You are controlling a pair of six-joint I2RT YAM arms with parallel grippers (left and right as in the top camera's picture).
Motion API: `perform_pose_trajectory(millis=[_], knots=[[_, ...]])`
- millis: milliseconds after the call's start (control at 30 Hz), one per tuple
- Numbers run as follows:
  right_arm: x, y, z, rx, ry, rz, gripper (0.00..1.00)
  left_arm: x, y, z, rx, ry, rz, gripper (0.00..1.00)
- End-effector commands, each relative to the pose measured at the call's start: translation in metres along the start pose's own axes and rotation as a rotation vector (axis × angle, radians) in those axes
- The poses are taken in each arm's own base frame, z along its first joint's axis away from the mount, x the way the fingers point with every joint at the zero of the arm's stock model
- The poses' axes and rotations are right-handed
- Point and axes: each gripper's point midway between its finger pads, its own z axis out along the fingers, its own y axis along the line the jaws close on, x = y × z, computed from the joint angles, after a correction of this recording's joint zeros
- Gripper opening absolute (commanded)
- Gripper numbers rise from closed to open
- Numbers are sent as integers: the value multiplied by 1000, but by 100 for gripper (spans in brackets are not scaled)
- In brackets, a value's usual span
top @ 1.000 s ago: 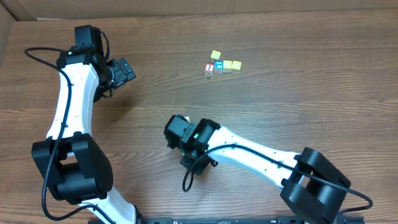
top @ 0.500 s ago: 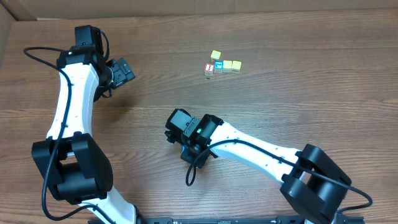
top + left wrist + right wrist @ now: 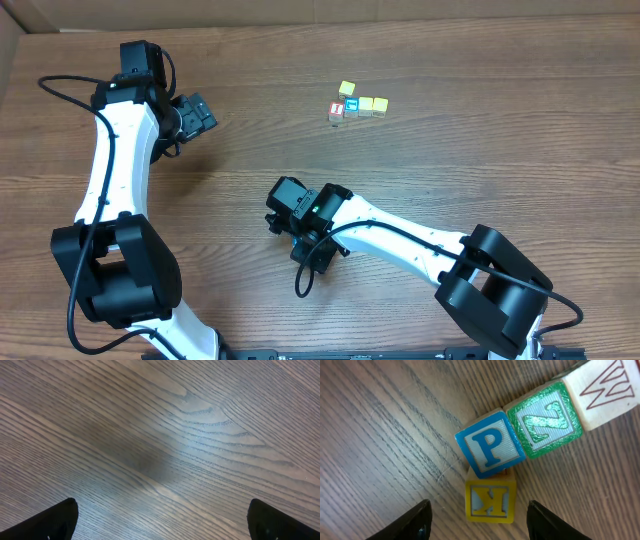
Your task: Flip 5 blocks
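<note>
In the right wrist view a yellow block with a K (image 3: 490, 501) lies on the wood between the fingers of my right gripper (image 3: 479, 512), which is open and touches nothing. Just beyond it sit a blue P cube (image 3: 490, 450), a green Z block (image 3: 549, 421) and a whitish block with a red W (image 3: 602, 390), touching in a row. From overhead my right gripper (image 3: 287, 208) hides these. My left gripper (image 3: 198, 112) hangs open over bare wood (image 3: 160, 460), far left.
Overhead, a second cluster lies at the back: a yellow cube (image 3: 346, 88), a red-faced cube (image 3: 337, 110), a blue-faced cube (image 3: 351, 106) and two pale yellow cubes (image 3: 372, 104). A cardboard edge (image 3: 20, 20) borders the far left of the table.
My right gripper has shifted slightly and opened a little wider; its head now covers the pale block edge that showed beside it a second ago. The left arm has not moved.
</note>
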Motion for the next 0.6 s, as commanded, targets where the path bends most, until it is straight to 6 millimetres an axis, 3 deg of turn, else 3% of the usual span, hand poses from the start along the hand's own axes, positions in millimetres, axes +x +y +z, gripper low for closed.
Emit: perform_pose_trajectory(millis=[0, 567], knots=[[-2, 7, 3, -42, -2, 85, 61, -2, 4, 4, -19, -1, -2, 100], [0, -2, 8, 13, 1, 61, 63, -1, 4, 4, -20, 2, -2, 100]])
